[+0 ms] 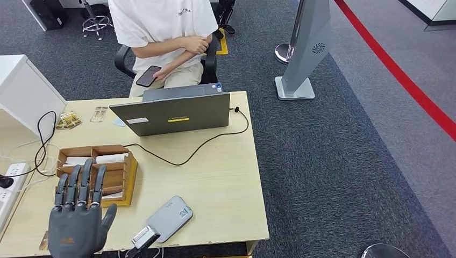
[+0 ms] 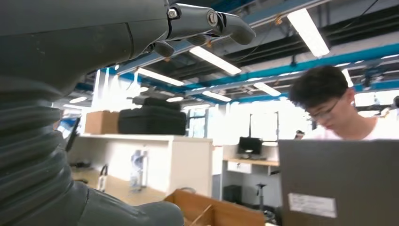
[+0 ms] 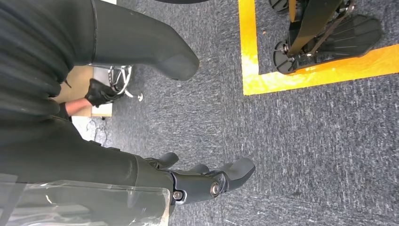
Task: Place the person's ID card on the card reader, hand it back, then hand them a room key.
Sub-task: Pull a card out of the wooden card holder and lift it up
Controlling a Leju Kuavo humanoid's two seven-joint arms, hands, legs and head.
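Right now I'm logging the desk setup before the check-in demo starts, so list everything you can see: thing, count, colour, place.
table: one, light wood, in front of the robot.
laptop: one, grey, open at the table's far side, lid back toward the robot.
cable: one, black, running across the table from the laptop's right side.
wooden box: one, brown, with compartments, table's left part.
card reader: one, grey, near edge of the table.
power strip: one, white, left of the table.
person: one, white shirt, seated behind the laptop.
phone: one, black, in the person's hand.
stand: one, grey, on the carpet to the right.
left hand: grey, fingers apart, above the table beside the box.
right hand: dark, hanging over the carpet, holding nothing.
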